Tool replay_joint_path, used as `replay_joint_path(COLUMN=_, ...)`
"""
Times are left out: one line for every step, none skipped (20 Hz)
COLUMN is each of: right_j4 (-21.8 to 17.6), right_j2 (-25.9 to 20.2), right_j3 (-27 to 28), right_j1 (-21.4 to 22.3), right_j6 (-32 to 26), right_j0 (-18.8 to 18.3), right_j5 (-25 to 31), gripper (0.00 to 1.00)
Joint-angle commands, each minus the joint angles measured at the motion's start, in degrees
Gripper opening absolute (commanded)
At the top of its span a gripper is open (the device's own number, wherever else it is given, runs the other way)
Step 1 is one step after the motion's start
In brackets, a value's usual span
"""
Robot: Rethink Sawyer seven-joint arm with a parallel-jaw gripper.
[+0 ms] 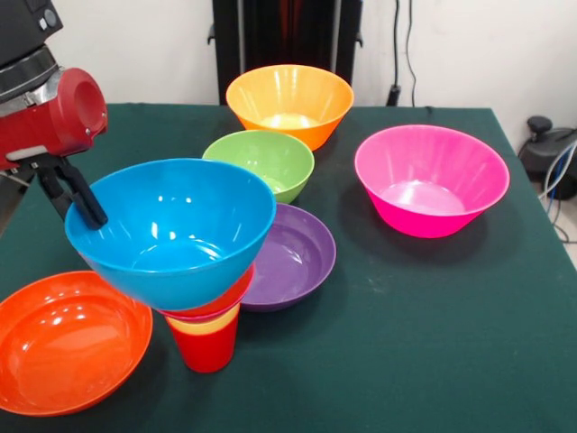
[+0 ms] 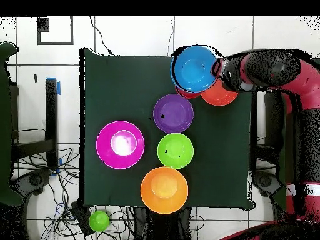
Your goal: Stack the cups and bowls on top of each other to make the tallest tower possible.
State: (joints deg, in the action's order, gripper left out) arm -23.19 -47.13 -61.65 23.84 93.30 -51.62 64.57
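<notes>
Bowls everywhere, and we've got a tower (image 1: 206,298) standing at the near left of the green table (image 1: 433,307) in the front view: a red cup (image 1: 207,347) as the base, a yellow band and a crimson-pink rim showing above it, and a big blue bowl (image 1: 171,230) held over the top, tilted a little. We see the end effector (image 1: 77,194) right at the blue bowl's left rim, its dark fingers (image 1: 86,200) at the edge, clamped on the rim. Just beside the tower's foot lies a flat orange-red bowl (image 1: 68,338), and the purple bowl (image 1: 293,257) sits just behind the tower to the right. Further back we have the green bowl (image 1: 261,162), then the light orange bowl (image 1: 288,104), with the magenta-pink bowl (image 1: 431,180) well apart on the right. From overhead, the blue bowl (image 2: 194,67) is at the table's top right corner.
</notes>
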Motion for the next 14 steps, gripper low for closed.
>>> replay_joint_path(right_j4=-4.48, right_j2=0.17, right_j3=-0.47, right_j1=0.48, right_j6=-15.42, right_j0=3.18, right_j5=-1.93, gripper=0.00)
replay_joint_path(right_j4=-4.44, right_j2=0.25, right_j3=-0.43, right_j1=0.65, right_j6=-15.32, right_j0=3.29, right_j5=-1.36, gripper=0.00)
replay_joint_path(right_j4=-4.49, right_j2=0.32, right_j3=0.05, right_j1=0.56, right_j6=-15.44, right_j0=3.51, right_j5=-0.66, gripper=0.00)
replay_joint_path(right_j4=-4.48, right_j2=0.41, right_j3=0.17, right_j1=0.66, right_j6=-15.52, right_j0=3.62, right_j5=0.06, gripper=0.00)
replay_joint_path(right_j4=-4.53, right_j2=0.50, right_j3=0.22, right_j1=0.65, right_j6=-15.74, right_j0=3.60, right_j5=0.56, gripper=0.00)
replay_joint_path(right_j4=-4.55, right_j2=0.63, right_j3=-0.27, right_j1=0.68, right_j6=-15.77, right_j0=3.36, right_j5=0.60, gripper=0.00)
replay_joint_path(right_j4=-4.53, right_j2=0.72, right_j3=-0.30, right_j1=0.72, right_j6=-15.79, right_j0=3.34, right_j5=1.04, gripper=0.00)
replay_joint_path(right_j4=-4.51, right_j2=0.74, right_j3=-0.27, right_j1=0.70, right_j6=-15.88, right_j0=3.32, right_j5=1.33, gripper=0.00)
replay_joint_path(right_j4=-4.61, right_j2=0.82, right_j3=0.48, right_j1=0.30, right_j6=-15.90, right_j0=3.65, right_j5=1.70, gripper=0.00)
replay_joint_path(right_j4=-4.68, right_j2=0.86, right_j3=0.78, right_j1=0.19, right_j6=-15.87, right_j0=3.81, right_j5=1.87, gripper=0.00)
replay_joint_path(right_j4=-4.73, right_j2=0.89, right_j3=0.80, right_j1=0.18, right_j6=-15.81, right_j0=3.86, right_j5=1.83, gripper=0.00)
replay_joint_path(right_j4=-4.77, right_j2=0.93, right_j3=0.81, right_j1=0.17, right_j6=-15.74, right_j0=3.90, right_j5=1.78, gripper=0.00)
replay_joint_path(right_j4=-4.85, right_j2=0.97, right_j3=0.89, right_j1=0.08, right_j6=-15.72, right_j0=3.97, right_j5=1.68, gripper=0.00)
replay_joint_path(right_j4=-4.81, right_j2=0.98, right_j3=0.75, right_j1=0.25, right_j6=-15.63, right_j0=3.94, right_j5=1.70, gripper=0.00)
